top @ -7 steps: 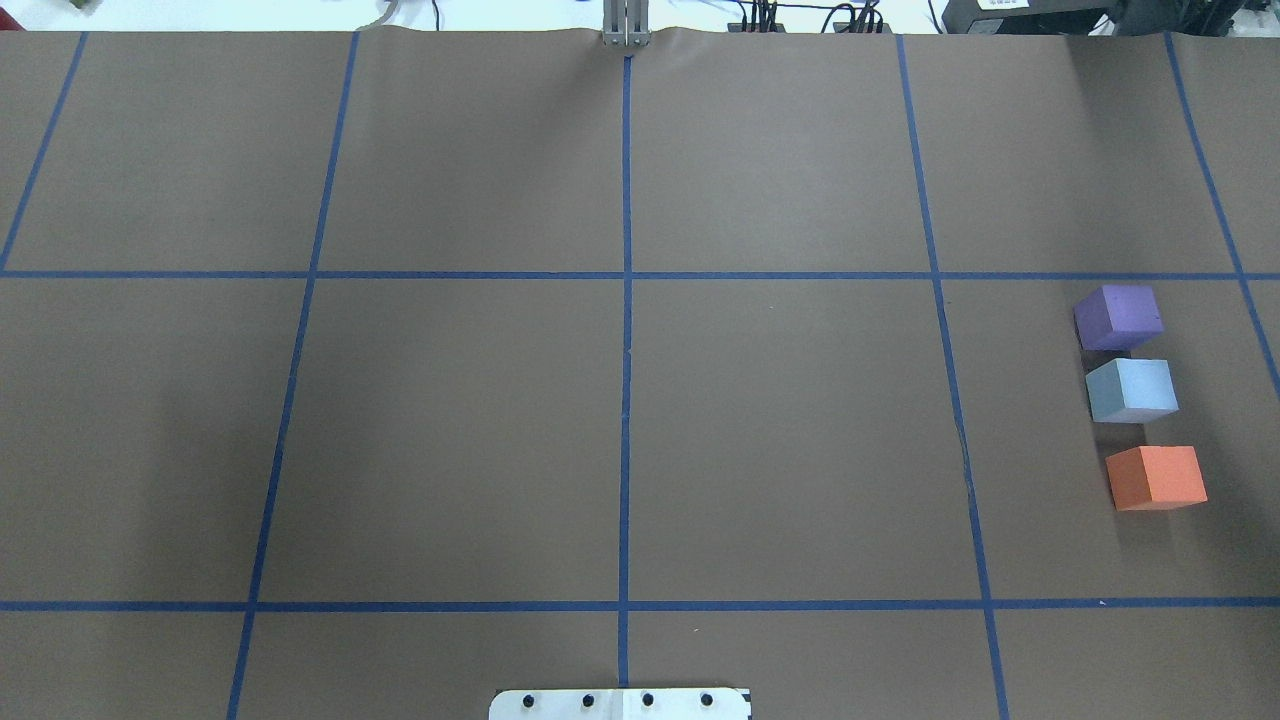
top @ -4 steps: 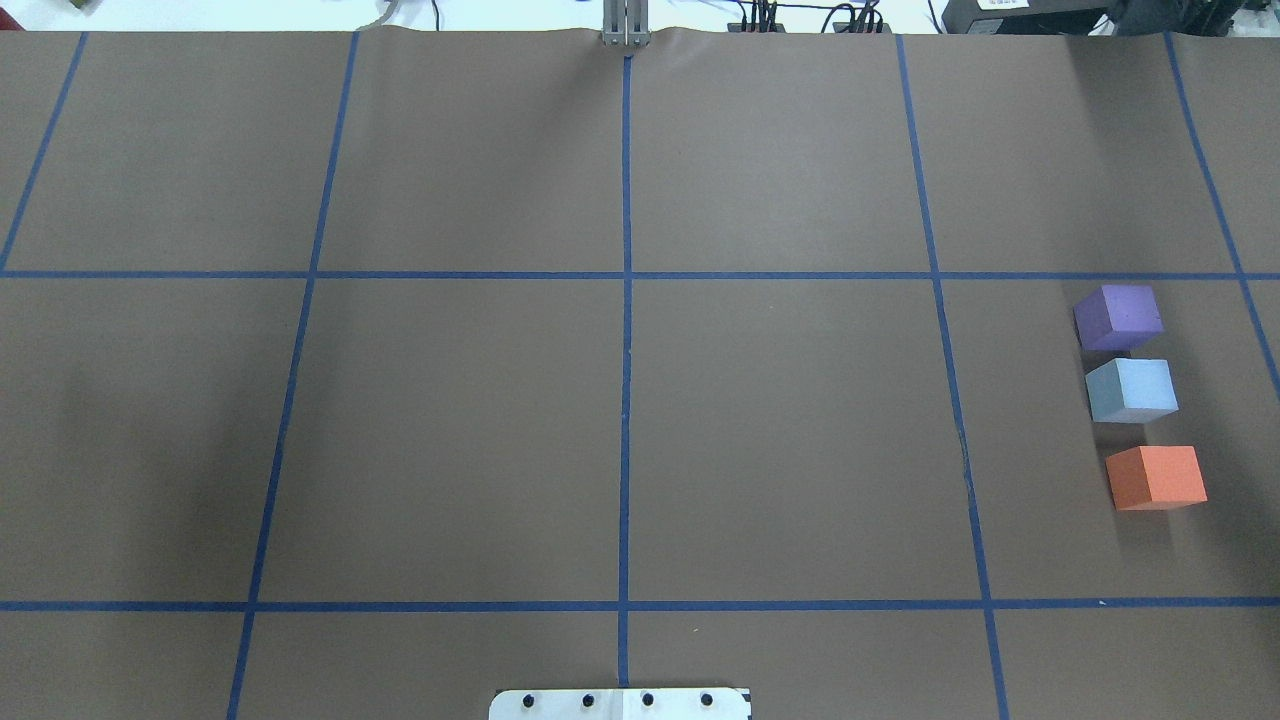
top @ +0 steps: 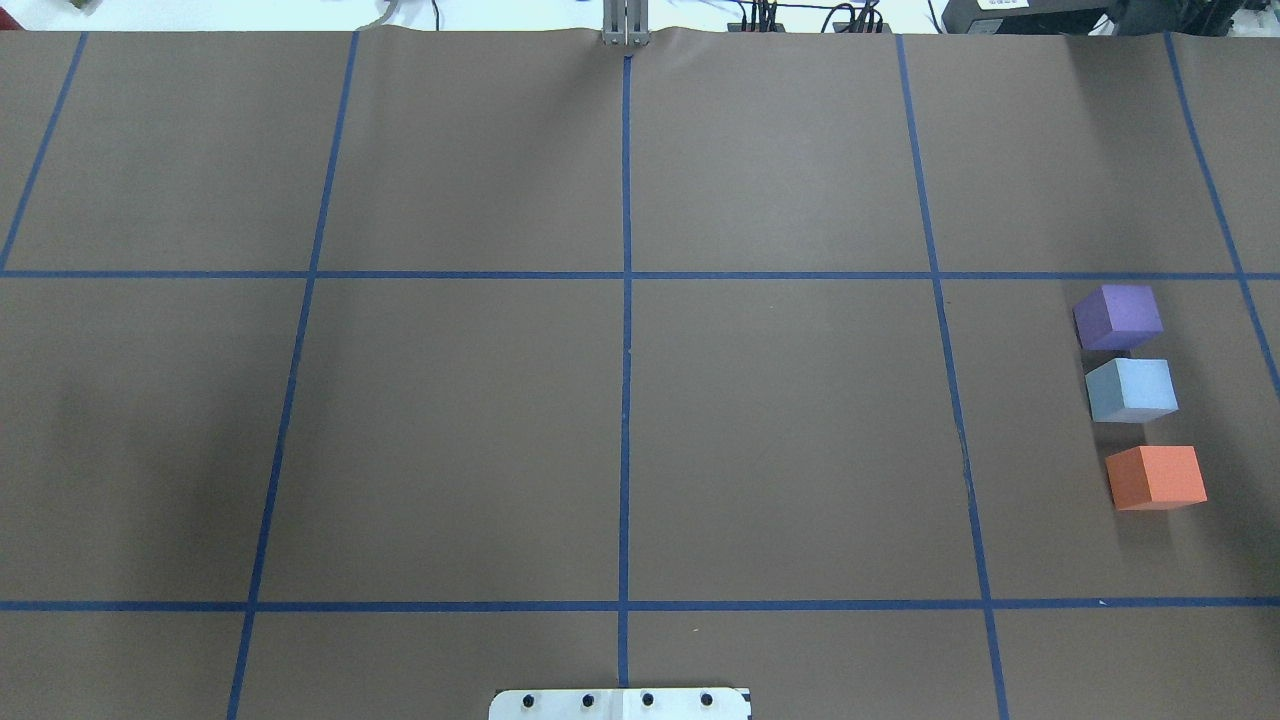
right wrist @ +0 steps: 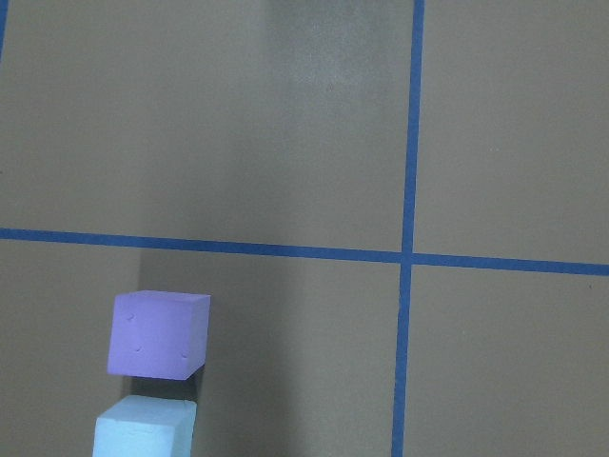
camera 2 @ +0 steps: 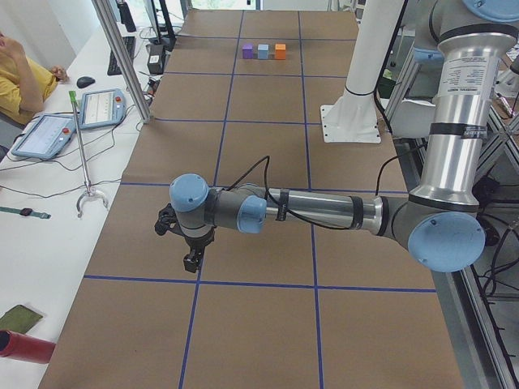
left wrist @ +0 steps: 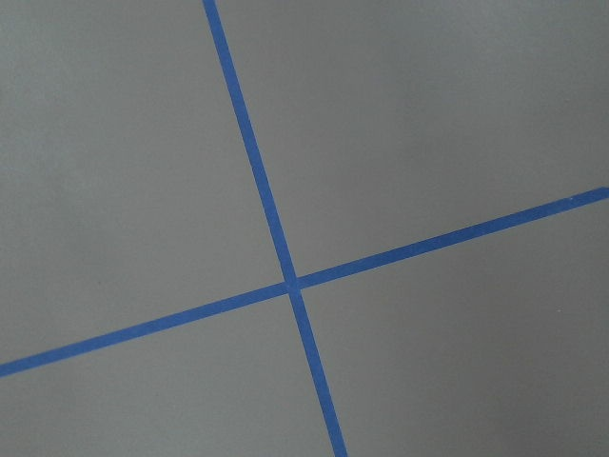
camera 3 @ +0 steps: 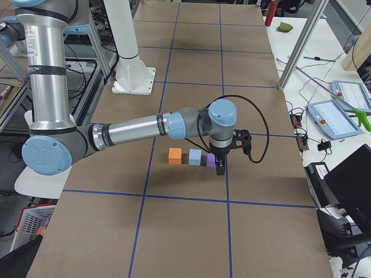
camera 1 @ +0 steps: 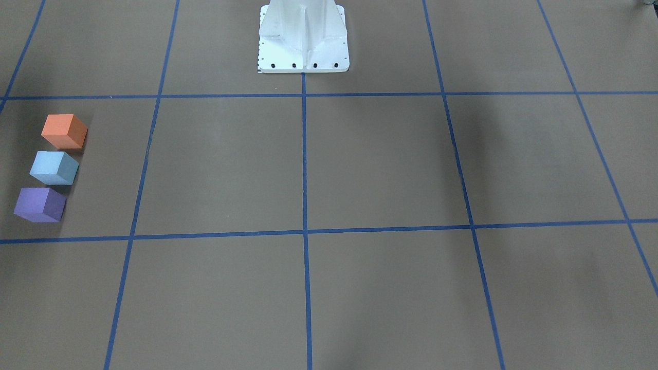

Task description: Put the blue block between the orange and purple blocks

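Note:
The purple block [top: 1120, 316], light blue block [top: 1132, 389] and orange block [top: 1157, 477] stand in a row at the table's right, blue in the middle with small gaps on both sides. The front view shows them too: the orange block [camera 1: 63, 131], blue block [camera 1: 53, 167] and purple block [camera 1: 39, 204]. My right gripper [camera 3: 220, 169] hangs above the table just past the purple block [camera 3: 211, 160]; I cannot tell whether it is open or shut. My left gripper [camera 2: 193, 261] hangs over the table's far left end, and I cannot tell its state either.
The white robot base [camera 1: 303, 38] stands at the middle of the near edge. Blue tape lines [top: 625, 350] grid the brown table. A metal post [camera 2: 122, 57], tablets and an operator are off the far edge.

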